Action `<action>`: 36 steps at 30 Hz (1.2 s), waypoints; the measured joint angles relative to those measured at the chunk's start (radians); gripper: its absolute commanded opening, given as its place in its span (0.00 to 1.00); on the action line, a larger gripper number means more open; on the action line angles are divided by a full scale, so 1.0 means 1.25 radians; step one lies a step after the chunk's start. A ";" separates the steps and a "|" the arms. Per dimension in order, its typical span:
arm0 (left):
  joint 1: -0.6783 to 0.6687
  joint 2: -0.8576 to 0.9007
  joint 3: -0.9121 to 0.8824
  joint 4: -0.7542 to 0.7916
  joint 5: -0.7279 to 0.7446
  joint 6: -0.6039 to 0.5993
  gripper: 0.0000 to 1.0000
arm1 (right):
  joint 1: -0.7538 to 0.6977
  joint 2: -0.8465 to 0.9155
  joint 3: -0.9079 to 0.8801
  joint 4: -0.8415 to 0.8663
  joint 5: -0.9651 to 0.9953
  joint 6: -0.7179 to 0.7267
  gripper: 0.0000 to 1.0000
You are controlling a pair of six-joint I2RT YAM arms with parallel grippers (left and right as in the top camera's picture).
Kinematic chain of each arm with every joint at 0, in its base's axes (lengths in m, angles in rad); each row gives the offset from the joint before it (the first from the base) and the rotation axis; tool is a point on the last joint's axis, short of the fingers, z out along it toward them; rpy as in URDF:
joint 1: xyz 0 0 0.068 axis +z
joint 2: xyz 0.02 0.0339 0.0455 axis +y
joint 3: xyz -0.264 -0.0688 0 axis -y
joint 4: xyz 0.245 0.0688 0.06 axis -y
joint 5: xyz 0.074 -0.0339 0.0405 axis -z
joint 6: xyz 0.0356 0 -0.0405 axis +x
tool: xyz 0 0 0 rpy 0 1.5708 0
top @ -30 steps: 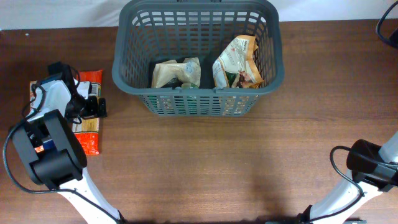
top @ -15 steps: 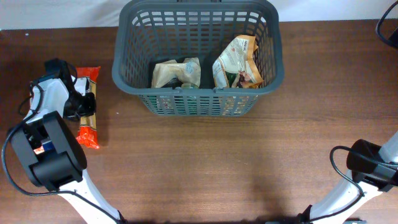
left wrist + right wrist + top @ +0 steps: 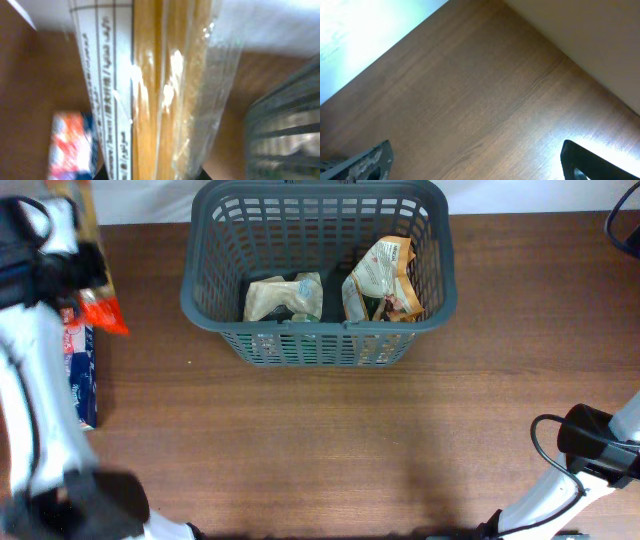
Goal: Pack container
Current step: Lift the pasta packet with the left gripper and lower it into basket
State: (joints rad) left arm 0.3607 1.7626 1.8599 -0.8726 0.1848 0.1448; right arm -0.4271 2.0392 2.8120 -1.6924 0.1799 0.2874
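The container, a dark grey lattice basket [image 3: 200,290], stands at the back middle of the table with two snack bags [image 3: 285,298] [image 3: 382,280] inside. My left gripper [image 3: 78,268] is raised at the far left, blurred, and shut on a long spaghetti packet [image 3: 100,312] with red ends. In the left wrist view the spaghetti packet [image 3: 160,90] fills the middle, with the left gripper [image 3: 152,176] closed on its lower end and the basket [image 3: 285,125] at the right. My right gripper [image 3: 475,162] is open over bare wood, holding nothing.
A blue and red box [image 3: 80,370] lies flat on the table at the left, below the lifted packet; the box [image 3: 72,145] also shows in the left wrist view. The right arm's base [image 3: 590,442] sits at the front right corner.
The left gripper shut on the spaghetti packet and lifted it up and towards the back left. The blue and red box beneath it is uncovered. The right arm has not moved.
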 measured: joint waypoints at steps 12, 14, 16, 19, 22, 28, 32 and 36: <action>-0.370 -0.307 0.043 0.147 0.125 0.004 0.02 | 0.000 0.000 -0.001 0.000 0.000 0.000 0.99; -0.417 -0.281 0.043 0.150 0.131 0.003 0.02 | 0.000 0.000 -0.001 0.000 0.000 0.000 0.99; -0.465 -0.225 0.044 0.155 0.134 0.003 0.02 | 0.000 0.000 -0.001 0.000 0.000 0.000 0.99; -0.511 -0.109 0.043 0.150 0.134 0.003 0.02 | 0.000 0.000 -0.001 0.000 0.000 0.000 0.99; -0.531 -0.011 0.042 0.145 0.132 0.003 0.02 | 0.000 0.000 -0.001 0.000 0.000 0.000 0.99; -0.549 0.114 0.036 0.128 0.127 0.003 0.02 | 0.000 0.000 -0.001 0.000 0.000 0.000 0.99; -0.550 0.158 0.036 0.084 0.126 0.003 0.02 | 0.000 0.000 -0.001 0.000 0.000 0.000 0.99; -0.549 0.197 0.036 0.032 0.124 0.003 0.04 | 0.000 0.000 -0.001 0.000 0.000 0.000 0.99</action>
State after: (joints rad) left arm -0.3260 2.0087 1.9053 -0.8330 0.3401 0.1486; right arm -0.4271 2.0392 2.8113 -1.6924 0.1799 0.2874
